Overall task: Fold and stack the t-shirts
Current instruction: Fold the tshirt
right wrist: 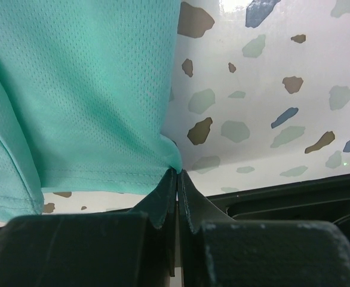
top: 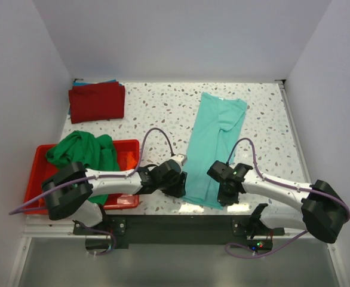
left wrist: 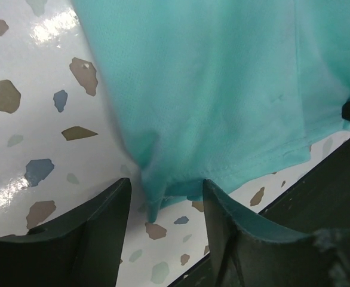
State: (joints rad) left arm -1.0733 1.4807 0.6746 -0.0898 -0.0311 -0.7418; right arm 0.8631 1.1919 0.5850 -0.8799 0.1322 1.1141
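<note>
**Teal tee: one hem corner pinched, the other only straddled**

Starting nearest the bases: can see the right jaws closed all the way on the near right hem corner of the teal t-shirt [right wrist: 85, 89], with just a small nip of fabric between the tips. Opposite that, found the left jaws roughly half open, straddling the near left hem corner. Cloth bunched into the gap, nothing clamped. Tee itself laid lengthways on the tabletop [top: 157, 107], folded narrow, hem at the front edge, other end reaching toward the far side.

Handling-wise: expect light, floppy, thin mesh-knit fabric with zero stiffness. No holding shape once lifted, and probably easy sliding on that glossy speckled surface. Best grabbed right at the stitched hem corners for more to bite on. Real risk of slipping out of a thin pinch.

On views: only getting the weave, the hem stitching and the actual pinch from the wrist cameras. Only getting the layout from the top one. Green t-shirt [top: 82, 152] heaped in the red bin [top: 127, 156] at left. Farther back, a folded dark red t-shirt [top: 97, 101] in the far left corner, with a blue edge [top: 94, 81] poking out underneath, probably another tee.
</note>
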